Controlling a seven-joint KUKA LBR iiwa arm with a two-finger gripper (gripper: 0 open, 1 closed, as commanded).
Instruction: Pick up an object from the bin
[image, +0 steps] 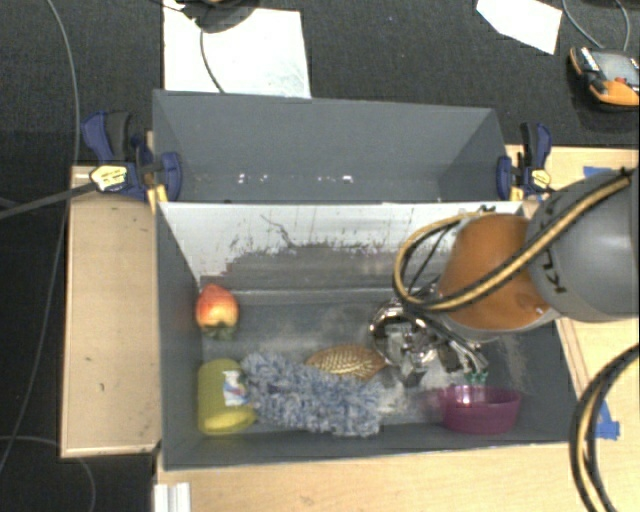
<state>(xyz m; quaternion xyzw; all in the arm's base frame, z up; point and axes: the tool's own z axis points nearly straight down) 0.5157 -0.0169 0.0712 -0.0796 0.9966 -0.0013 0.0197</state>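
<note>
Low at frame's lower right with gripper (416, 362), between golden ribbed oval (345, 360) and purple bowl (480, 410). Cannot tell jaws' state. Seemingly no grasp yet; closing and lifting left.

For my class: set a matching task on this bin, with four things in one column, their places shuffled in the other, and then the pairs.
Things:
1 apple
2 purple bowl
3 blue-grey fuzzy cloth
4 gold oval thing

Places:
a just left of the gripper
b bin's lower right corner
c by the left wall
d along the near wall, beside the yellow cup

Pairs: 1-c, 2-b, 3-d, 4-a.
</note>
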